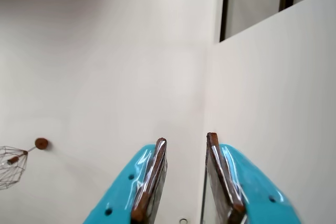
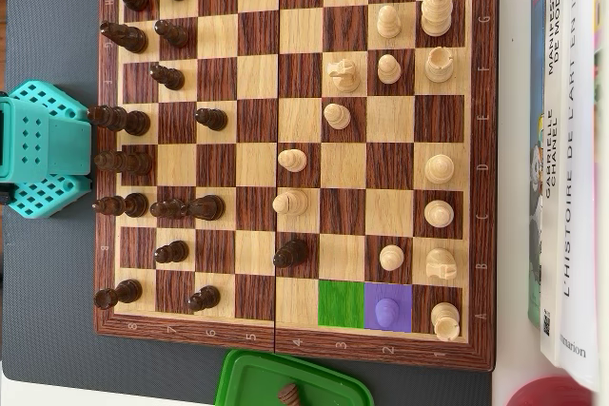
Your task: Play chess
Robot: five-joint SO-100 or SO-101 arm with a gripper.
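Wooden chessboard (image 2: 238,54) with dark and light squares lies flat on a dark grey surface (image 2: 48,292), seen from overhead, its framed border running close to the picture's top edge. Dark pieces (image 2: 128,38) crowd the left files of that view; they stand upright. Light pieces (image 2: 439,11) stand mostly toward the right. A few from each side sit near the centre line: a dark pawn (image 2: 290,253) and light pawns (image 2: 292,160) around the middle fold.

Bottom row: one square tinted green (image 2: 342,303), bare; the square just right of it tinted purple (image 2: 388,307), with a pawn standing on it. Open squares stretch across the middle columns.

Teal plastic arm base (image 2: 43,151) sits at the board's left edge. A green plastic lid or tray (image 2: 257,382) touches the bottom border, holding one dark piece (image 2: 288,394). Stacked books (image 2: 571,159) flank the right edge.

Wrist view: the teal end effector (image 1: 186,142) points at a pale wall (image 1: 105,66), its brown-padded fingers (image 1: 152,179) parted moderately with nothing between them. A wire cage lamp (image 1: 10,166) hangs at far left.
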